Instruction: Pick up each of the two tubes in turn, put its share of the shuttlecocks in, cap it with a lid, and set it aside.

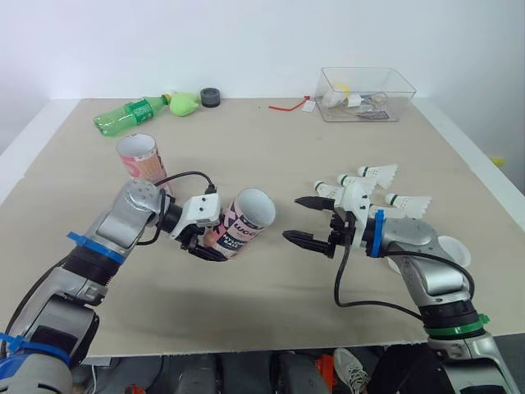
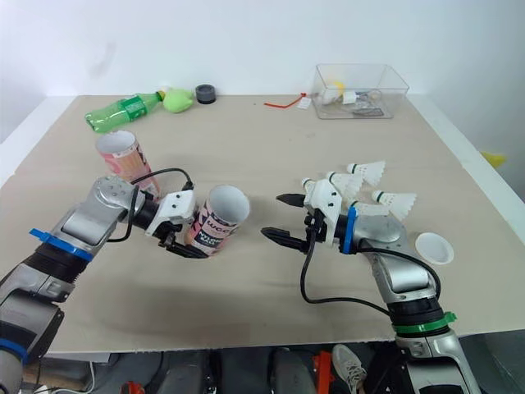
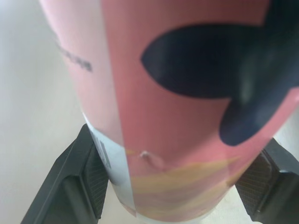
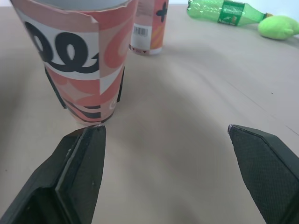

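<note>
Left gripper [image 1: 205, 244] clamped on the pink tube [image 1: 243, 222], which is tilted with its mouth toward the right gripper [image 1: 294, 218]; that one is spread and empty. Step judged: filling the first tube. Next, the right gripper must fetch from the shuttlecocks [image 1: 373, 185] just behind it. Bare table [image 1: 271, 148] lies between the grippers; one lid [image 2: 433, 246] sits near the right edge.

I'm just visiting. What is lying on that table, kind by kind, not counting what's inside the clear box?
Tubes: 2, the held tube and the standing tube
Shuttlecocks: 5
White lids: 2
Green bottle: 1
Green soft lump: 1
Black roll: 1
Red strip: 1
Clear box: 1
Total: 14
</note>
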Tool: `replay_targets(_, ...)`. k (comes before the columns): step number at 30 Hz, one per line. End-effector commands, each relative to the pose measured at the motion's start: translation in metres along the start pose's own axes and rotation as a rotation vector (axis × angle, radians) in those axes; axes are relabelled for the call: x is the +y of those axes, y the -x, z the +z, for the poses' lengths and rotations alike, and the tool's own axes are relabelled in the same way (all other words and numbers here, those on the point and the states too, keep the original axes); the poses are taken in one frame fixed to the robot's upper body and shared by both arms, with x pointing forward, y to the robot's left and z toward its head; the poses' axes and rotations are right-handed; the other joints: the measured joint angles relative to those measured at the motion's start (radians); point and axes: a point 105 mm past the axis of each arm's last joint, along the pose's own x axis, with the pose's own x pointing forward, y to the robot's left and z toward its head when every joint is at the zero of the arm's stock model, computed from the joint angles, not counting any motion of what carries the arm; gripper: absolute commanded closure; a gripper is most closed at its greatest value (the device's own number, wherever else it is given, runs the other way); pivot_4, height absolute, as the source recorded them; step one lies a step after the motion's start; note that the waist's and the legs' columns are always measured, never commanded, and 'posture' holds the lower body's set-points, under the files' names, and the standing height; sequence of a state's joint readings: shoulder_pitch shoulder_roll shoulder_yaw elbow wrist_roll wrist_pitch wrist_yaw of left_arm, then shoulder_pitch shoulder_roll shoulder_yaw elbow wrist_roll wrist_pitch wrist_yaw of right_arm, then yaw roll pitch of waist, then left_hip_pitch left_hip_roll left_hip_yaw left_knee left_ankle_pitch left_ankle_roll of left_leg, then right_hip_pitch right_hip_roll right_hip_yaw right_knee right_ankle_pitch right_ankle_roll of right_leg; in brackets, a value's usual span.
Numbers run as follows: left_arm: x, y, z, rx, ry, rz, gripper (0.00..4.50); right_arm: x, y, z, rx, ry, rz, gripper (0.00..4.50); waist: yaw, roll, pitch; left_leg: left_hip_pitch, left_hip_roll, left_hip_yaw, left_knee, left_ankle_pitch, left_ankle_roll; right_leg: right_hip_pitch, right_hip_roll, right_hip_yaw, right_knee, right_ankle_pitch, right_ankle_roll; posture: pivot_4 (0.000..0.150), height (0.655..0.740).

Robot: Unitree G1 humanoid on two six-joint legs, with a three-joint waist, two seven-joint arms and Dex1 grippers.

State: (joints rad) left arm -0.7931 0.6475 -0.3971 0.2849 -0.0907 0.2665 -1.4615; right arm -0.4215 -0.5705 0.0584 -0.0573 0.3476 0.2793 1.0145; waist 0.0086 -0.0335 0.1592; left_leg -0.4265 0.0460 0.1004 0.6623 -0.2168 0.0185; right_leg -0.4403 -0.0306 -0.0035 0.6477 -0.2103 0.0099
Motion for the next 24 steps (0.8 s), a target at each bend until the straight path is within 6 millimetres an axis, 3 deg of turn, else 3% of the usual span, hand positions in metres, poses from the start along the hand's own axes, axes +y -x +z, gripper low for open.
replay_targets(1, 0.003, -0.001, 0.003, 0.028, -0.024, -0.011, 1.50, -0.008, 0.012, 0.013, -0.030, 0.033, -0.058, 0.00, 0.000, 0.000, 0.000, 0.000, 0.000, 0.000, 0.000, 0.000, 0.000, 0.000, 0.000, 0.000, 0.000, 0.000, 0.000, 0.150, 0.7400)
replay_targets(6, 0.009, 0.002, 0.002, 0.060, -0.022, -0.009, 1.50, -0.013, 0.021, 0.014, -0.021, 0.003, -0.113, 0.00, -0.001, 0.000, 0.000, 0.000, 0.001, 0.000, 0.003, 0.000, 0.000, 0.000, 0.001, 0.000, 0.001, 0.001, 0.002, 0.150, 0.7400)
replay_targets(11, 0.011, 0.002, 0.005, 0.070, -0.005, -0.017, 1.50, -0.023, 0.055, 0.016, 0.020, -0.096, -0.275, 0.00, 0.002, 0.001, 0.000, -0.001, 0.003, -0.001, 0.005, 0.000, 0.000, 0.000, 0.004, 0.001, 0.002, 0.001, 0.001, 0.150, 0.7400)
replay_targets(17, 0.012, -0.001, 0.008, 0.064, -0.009, -0.024, 1.50, -0.006, 0.089, 0.009, 0.125, -0.270, -0.320, 0.00, 0.000, 0.001, 0.000, -0.003, 0.002, -0.003, 0.007, -0.001, 0.001, 0.000, 0.001, 0.000, 0.002, 0.001, 0.002, 0.150, 0.7400)
replay_targets(24, 0.013, -0.003, 0.014, 0.047, -0.017, -0.031, 1.50, 0.004, 0.104, -0.017, 0.209, -0.408, -0.391, 0.00, 0.000, 0.001, 0.000, -0.003, 0.002, -0.004, 0.009, 0.001, 0.003, 0.000, 0.002, 0.001, 0.002, 0.001, 0.001, 0.150, 0.7400)
